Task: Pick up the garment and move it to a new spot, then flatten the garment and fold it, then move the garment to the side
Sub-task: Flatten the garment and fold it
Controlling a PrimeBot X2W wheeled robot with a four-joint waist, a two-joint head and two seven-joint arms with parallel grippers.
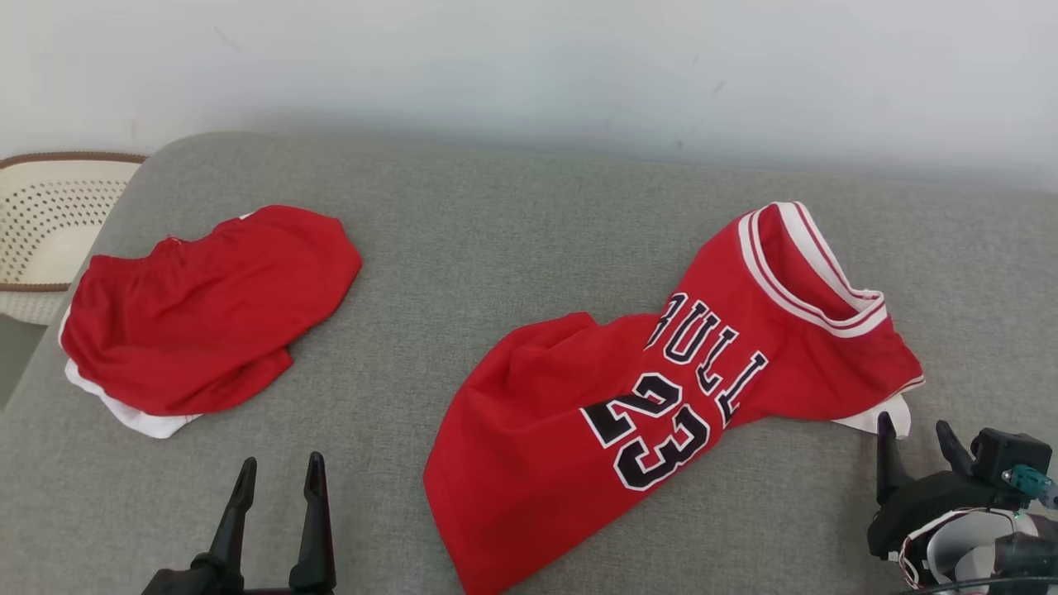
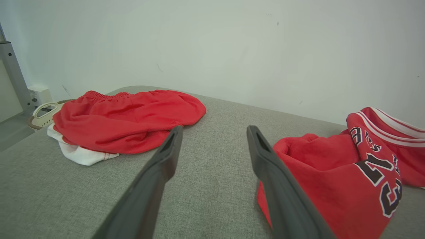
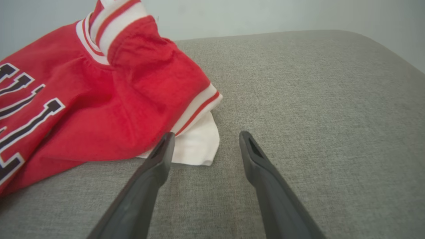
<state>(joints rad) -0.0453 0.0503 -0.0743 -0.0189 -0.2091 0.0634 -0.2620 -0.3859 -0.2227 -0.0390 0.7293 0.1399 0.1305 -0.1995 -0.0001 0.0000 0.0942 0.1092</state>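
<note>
A red basketball jersey, the garment, lies crumpled on the grey cushion, with "BULLS 23" in black and white-trimmed armholes; it is also in the left wrist view and the right wrist view. My left gripper stands open at the lower left, apart from the jersey's hem. Open too is my right gripper, just short of the jersey's white corner, with nothing between its fingers.
Red shorts with white lining lie at the left of the grey cushion. A cream perforated basket stands beyond the cushion's left edge. A pale wall runs behind.
</note>
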